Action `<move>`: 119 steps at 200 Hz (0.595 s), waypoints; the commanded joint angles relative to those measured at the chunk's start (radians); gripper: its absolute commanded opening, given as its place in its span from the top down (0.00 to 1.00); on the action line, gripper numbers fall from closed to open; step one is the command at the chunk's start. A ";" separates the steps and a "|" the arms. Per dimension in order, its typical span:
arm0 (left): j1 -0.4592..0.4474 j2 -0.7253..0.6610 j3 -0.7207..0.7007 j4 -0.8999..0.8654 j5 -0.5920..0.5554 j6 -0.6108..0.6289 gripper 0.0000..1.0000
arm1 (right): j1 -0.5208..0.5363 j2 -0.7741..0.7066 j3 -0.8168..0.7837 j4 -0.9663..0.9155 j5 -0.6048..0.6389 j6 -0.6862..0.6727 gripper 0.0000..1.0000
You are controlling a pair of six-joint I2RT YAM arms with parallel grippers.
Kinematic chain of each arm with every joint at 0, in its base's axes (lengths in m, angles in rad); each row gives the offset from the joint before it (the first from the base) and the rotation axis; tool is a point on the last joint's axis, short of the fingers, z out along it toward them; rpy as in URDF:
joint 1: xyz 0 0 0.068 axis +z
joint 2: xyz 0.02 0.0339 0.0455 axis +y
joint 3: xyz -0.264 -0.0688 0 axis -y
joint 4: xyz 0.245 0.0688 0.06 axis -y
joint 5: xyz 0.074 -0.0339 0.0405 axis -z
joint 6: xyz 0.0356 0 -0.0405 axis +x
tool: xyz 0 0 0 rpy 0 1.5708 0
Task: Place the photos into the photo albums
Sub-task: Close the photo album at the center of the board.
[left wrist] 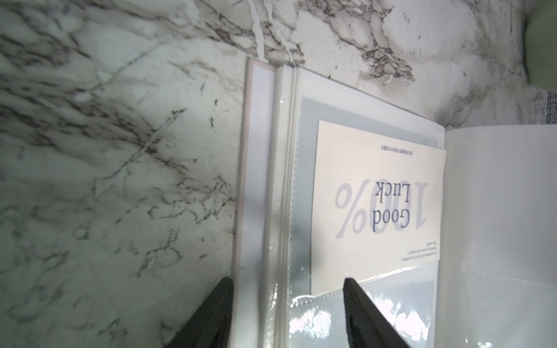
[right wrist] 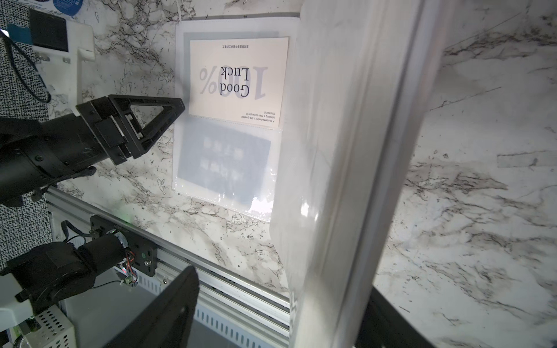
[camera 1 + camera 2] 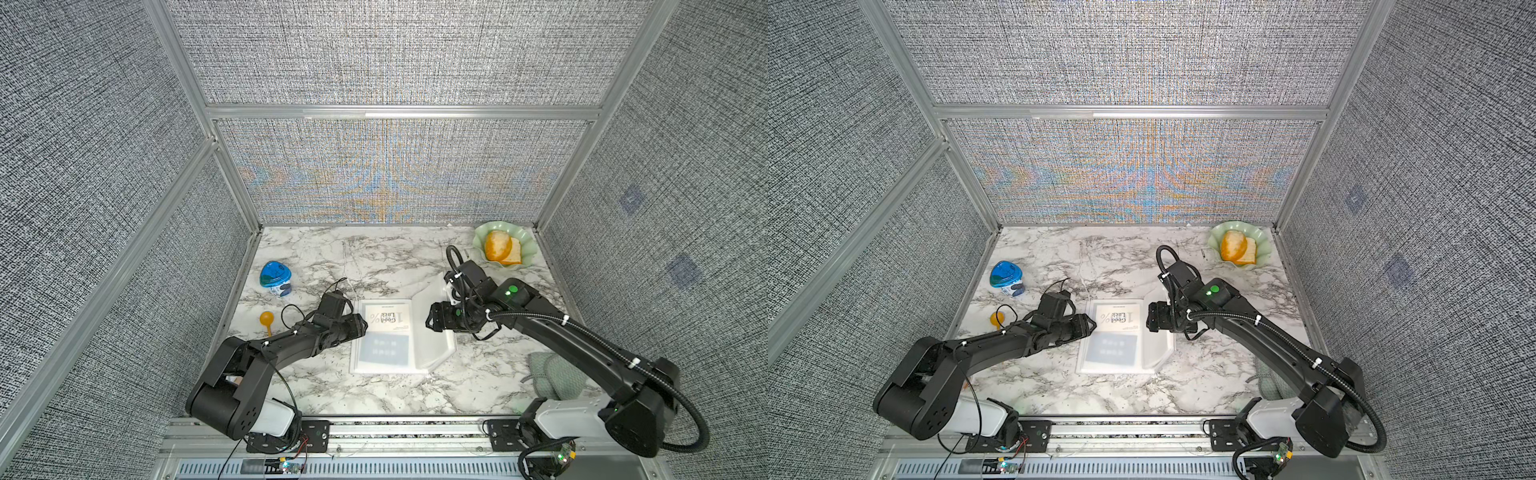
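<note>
Left claw [image 3: 361,326] and right claw [image 3: 430,322] both gape beside my open white album [image 3: 434,351]. I see its Good Luck photo [image 3: 384,318] above a sleeved blue photo [image 3: 384,349].

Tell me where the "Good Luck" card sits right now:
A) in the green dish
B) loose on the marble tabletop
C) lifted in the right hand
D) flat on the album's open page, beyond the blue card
D: in both top views the "Good Luck" card lies flat on the open page of the photo album, farther from the arm bases than the blue card showing through the sleeve.
</note>
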 commanded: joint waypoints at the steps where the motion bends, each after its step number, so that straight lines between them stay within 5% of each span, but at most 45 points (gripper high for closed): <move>1: -0.006 0.017 -0.005 -0.167 0.075 -0.014 0.40 | 0.009 0.024 0.030 0.024 -0.003 -0.011 0.24; 119: -0.023 0.031 0.022 -0.156 0.087 -0.010 0.40 | 0.085 0.187 0.154 0.096 -0.027 -0.018 0.26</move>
